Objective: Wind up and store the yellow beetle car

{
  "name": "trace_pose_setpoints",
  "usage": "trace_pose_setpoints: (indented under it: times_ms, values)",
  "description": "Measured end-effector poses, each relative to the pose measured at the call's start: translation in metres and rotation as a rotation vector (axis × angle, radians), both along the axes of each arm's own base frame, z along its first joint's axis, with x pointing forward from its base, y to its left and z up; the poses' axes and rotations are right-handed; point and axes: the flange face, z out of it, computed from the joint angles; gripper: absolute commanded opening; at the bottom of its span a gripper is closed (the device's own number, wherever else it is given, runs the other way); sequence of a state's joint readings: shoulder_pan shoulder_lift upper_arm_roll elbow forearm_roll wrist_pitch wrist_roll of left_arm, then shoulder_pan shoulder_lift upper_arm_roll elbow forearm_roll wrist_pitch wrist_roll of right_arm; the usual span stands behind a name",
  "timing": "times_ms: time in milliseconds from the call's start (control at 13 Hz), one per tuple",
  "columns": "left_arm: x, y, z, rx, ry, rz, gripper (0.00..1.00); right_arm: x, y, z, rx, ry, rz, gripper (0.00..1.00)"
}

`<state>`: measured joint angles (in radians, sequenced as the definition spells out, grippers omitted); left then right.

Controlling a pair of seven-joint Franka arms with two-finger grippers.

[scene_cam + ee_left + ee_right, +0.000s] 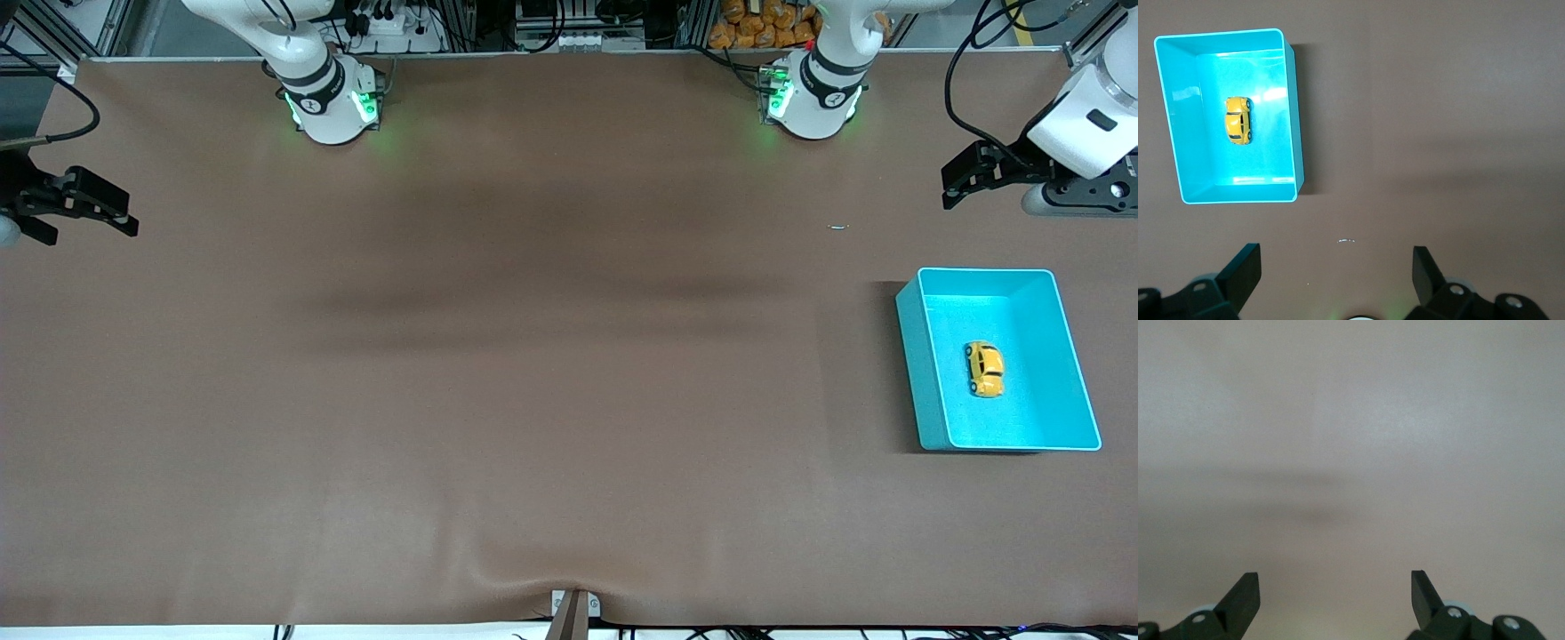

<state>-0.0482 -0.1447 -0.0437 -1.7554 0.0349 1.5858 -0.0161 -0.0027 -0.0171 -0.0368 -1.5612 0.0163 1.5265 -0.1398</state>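
Note:
The yellow beetle car [985,368] lies on its wheels inside the turquoise bin [920,364], at the left arm's end of the table. It also shows in the left wrist view [1238,120], in the bin [1293,107]. My left gripper [953,182] is open and empty, raised over bare table between the bin and the left arm's base; its fingers [1245,270] are spread wide. My right gripper [120,218] is open and empty, over the right arm's end of the table, with only bare table under it [1335,587].
The brown table mat [533,400] covers the whole table. A small pale scrap [838,227] lies on it between the bin and the left arm's base. A clamp [573,609] sits at the table's front edge.

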Motion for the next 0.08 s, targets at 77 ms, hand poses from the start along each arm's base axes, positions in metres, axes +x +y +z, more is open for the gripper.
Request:
trace_pose_setpoints:
  times_ms: [77]
  values:
    - [0.0000,0.0000,0.0000,0.000,0.000,0.000,1.00,0.0001,0.0000,0.0000,0.000,0.000,0.000,1.00]
